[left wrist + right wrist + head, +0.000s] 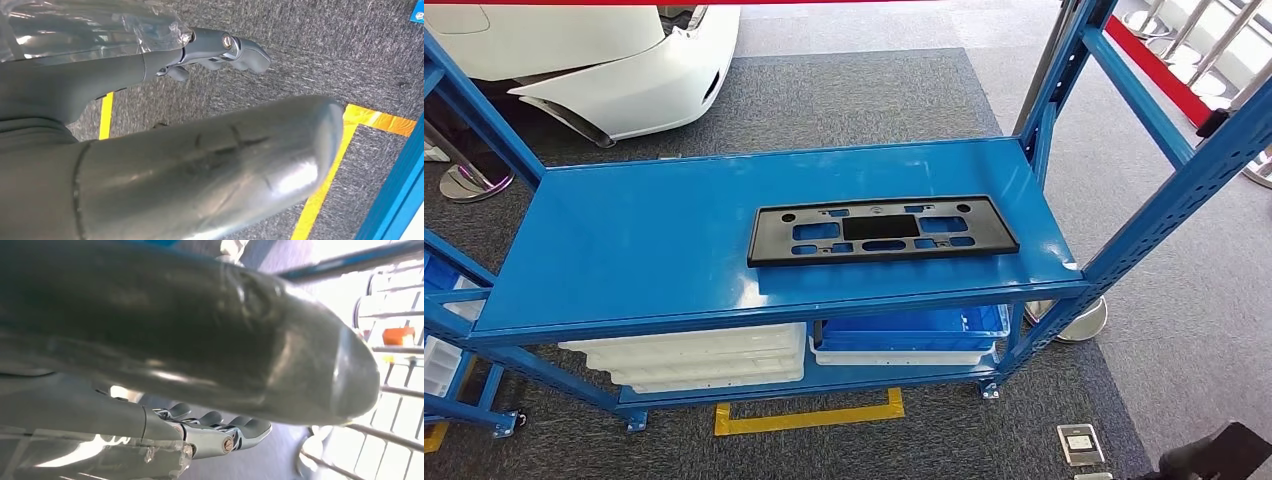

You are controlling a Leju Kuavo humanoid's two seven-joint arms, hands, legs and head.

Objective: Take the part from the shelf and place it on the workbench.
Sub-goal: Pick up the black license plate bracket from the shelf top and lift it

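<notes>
- Black flat part [882,231], rectangular with cut-out slots, is lying flat on the blue shelf [624,250].
- Left hand [200,150] is hanging and right hand [200,355] is held level, both with fingers [245,50] apart, holding nothing.

both hands [210,50] [215,432] empty, fingers apart

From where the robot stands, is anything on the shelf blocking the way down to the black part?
Nothing visible does. The black part lies flat and alone on the blue shelf top, with open space above it. The shelf's blue uprights stand at the corners, off to the sides. The workbench cannot be judged from these views.
</notes>
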